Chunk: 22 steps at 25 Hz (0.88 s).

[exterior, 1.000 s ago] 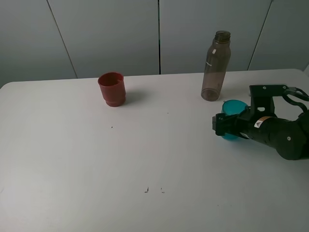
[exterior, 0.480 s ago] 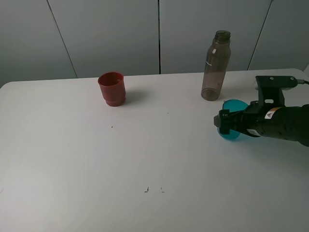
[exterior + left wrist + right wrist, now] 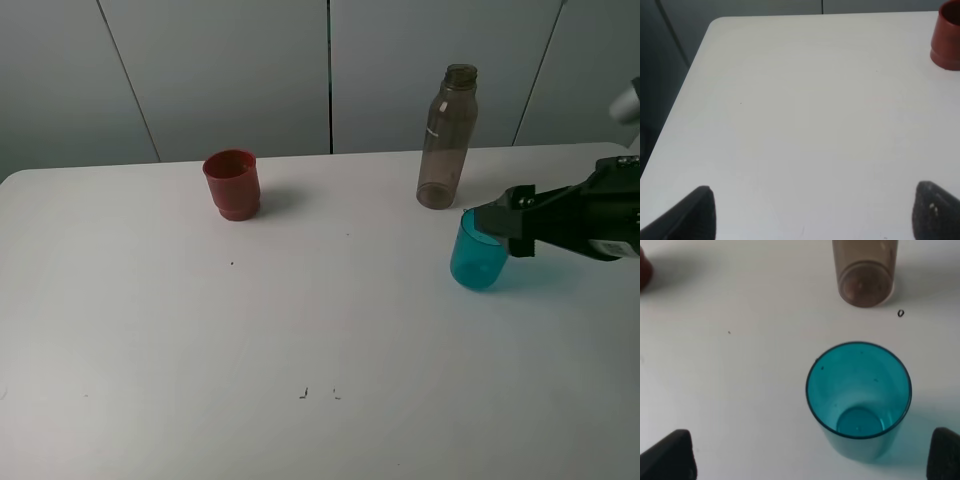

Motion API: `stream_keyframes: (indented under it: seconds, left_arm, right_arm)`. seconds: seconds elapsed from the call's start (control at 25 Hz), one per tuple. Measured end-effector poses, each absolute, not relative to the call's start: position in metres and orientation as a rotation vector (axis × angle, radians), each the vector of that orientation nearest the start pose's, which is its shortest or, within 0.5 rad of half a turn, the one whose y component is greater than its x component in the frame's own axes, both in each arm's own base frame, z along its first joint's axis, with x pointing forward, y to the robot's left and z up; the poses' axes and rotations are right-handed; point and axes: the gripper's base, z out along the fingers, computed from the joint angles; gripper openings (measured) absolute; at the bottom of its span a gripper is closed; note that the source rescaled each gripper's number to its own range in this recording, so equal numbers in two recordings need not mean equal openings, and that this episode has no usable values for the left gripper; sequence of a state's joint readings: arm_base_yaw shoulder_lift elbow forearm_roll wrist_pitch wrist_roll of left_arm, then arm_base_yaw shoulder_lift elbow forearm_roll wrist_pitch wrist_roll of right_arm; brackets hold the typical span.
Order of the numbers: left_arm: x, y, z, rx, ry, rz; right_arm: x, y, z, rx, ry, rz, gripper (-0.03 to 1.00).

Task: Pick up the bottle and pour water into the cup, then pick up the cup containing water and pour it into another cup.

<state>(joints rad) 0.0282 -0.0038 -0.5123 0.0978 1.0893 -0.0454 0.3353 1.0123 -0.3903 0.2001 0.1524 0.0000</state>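
A: Status of the right pincer [image 3: 810,455]?
B: Jaws are seen spread wide, nothing clamped. In the right wrist view both fingertips [image 3: 667,455] are seen at the frame corners, apart from the cup [image 3: 858,397], which sits between them and a little ahead. In the high view the pincer [image 3: 500,228] is seen just right of the cup [image 3: 476,256], above rim height.

A: Cup position?
B: Teal cup is stood upright on the tabletop [image 3: 300,320], right side, mouth up. Whether any water is inside cannot be told.

A: Bottle?
B: Smoky bottle [image 3: 445,137] is stood upright near the back edge, just behind the cup and slightly left, not touching it. No cap is seen on it. Only its base [image 3: 865,275] is caught by the right wrist camera. A small dark ring [image 3: 900,313] is seen lying on the tabletop beside that base.

A: Red cup?
B: Red cup [image 3: 232,184] is stood upright at back left, well apart from the other two. It is also seen at the frame edge in the left wrist view [image 3: 947,37].

A: Left pincer [image 3: 812,215]?
B: Open. Two dark fingertips [image 3: 690,215] are seen wide apart over bare tabletop [image 3: 805,125], nothing between them. That arm is not seen in the high view.

A: Anything else on the surface?
B: Only a few small dark specks [image 3: 303,393] near the front.
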Motion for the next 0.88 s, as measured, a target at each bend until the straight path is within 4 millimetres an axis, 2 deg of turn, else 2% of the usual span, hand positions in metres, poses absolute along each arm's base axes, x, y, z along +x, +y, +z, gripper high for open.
stream_keyframes:
  seconds: [0.2, 0.4, 0.52, 0.8, 0.88]
  left_arm:
    - [-0.009, 0.008, 0.279, -0.083, 2.053, 0.107]
    - [-0.009, 0.008, 0.279, -0.083, 2.053, 0.107]
    - [-0.009, 0.008, 0.279, -0.083, 2.053, 0.107]
    - [-0.009, 0.008, 0.279, -0.083, 2.053, 0.107]
    - [-0.009, 0.008, 0.279, -0.083, 2.053, 0.107]
  right_arm:
    - [0.136, 0.055, 0.259, -0.251, 2.224, 0.349, 1.00]
    - [0.101, 0.044, 0.286, -0.322, 2.233, 0.333, 1.00]
    - [0.083, 0.038, 0.291, -0.344, 2.247, 0.332, 1.00]
    - [0.047, 0.021, 0.283, -0.412, 2.369, 0.222, 1.00]
    - [0.038, 0.018, 0.283, -0.414, 2.357, 0.214, 1.00]
